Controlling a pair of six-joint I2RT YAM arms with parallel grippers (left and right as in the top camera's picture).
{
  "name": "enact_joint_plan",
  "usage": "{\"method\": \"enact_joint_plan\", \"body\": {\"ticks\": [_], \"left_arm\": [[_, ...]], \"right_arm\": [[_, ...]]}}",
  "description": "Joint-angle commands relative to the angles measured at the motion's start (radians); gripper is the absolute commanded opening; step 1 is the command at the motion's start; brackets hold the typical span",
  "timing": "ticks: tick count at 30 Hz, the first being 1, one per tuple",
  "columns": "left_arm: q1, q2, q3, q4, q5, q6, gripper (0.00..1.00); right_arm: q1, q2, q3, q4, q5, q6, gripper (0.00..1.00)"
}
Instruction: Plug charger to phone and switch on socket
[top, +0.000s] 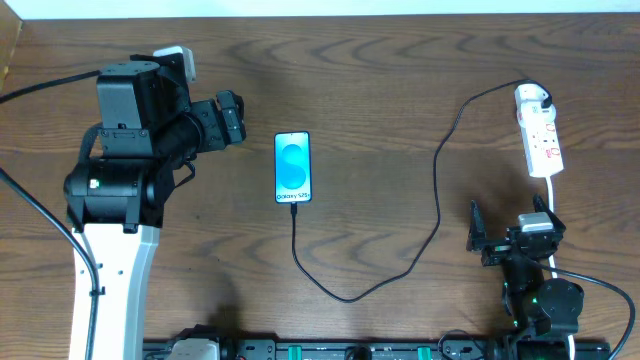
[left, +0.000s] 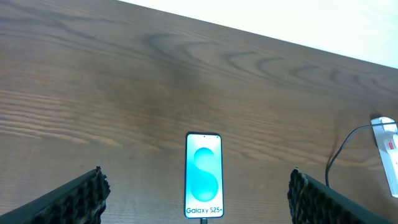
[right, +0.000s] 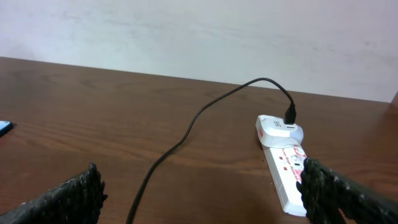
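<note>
1. Dark brown wood-grain table (top: 400, 60), matte, with a pale wall (right: 186, 31) behind its far edge.
2. "Galaxy S25+" reads in dark grey across the near end of the phone (top: 293, 165), under a lighter circle on the bright blue screen. The socket (top: 541, 135) has red marks on its face, and its print is too fine to read.
3. Slim, black-edged and rectangular, the phone lies flat left of the table's centre. Its long axis runs from the robot's side to the far edge, lettered end toward the robot.
4. Thin and black, the charger (top: 437, 205) meets the phone's near end. It loops toward the robot, swings right, then climbs to a white adapter (right: 278, 129) on the socket's far end.
5. White and elongated, the socket sits far right, its long axis almost parallel to the phone's and slightly tilted. A white cord (top: 553, 195) leaves its near end.
6. Hanging above the table, the left gripper (left: 196, 177) looks down on the phone. Its ribbed black fingers (left: 81, 196) are spread wide and hold nothing.
7. Low at the near right, the right gripper (right: 200, 180) faces the socket, spread wide and empty.
</note>
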Motion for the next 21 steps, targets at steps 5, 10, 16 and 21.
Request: {"method": "enact_joint_plan", "body": {"ticks": [5,10,16,21], "left_arm": [[0.003,-0.002,0.005,-0.003,-0.003,-0.006,0.93],[0.003,-0.002,0.005,-0.018,-0.003,-0.006,0.93],[0.003,-0.093,-0.071,0.011,-0.046,-0.005,0.93],[0.005,-0.299,-0.377,0.337,-0.063,0.012,0.93]], "right_arm": [[0.003,-0.006,-0.003,-0.002,0.005,0.011,0.99],[0.003,-0.006,-0.003,-0.002,0.006,0.011,0.99],[0.003,-0.006,-0.003,-0.002,0.005,0.011,0.99],[0.003,-0.006,-0.003,-0.002,0.005,0.011,0.99]]}}
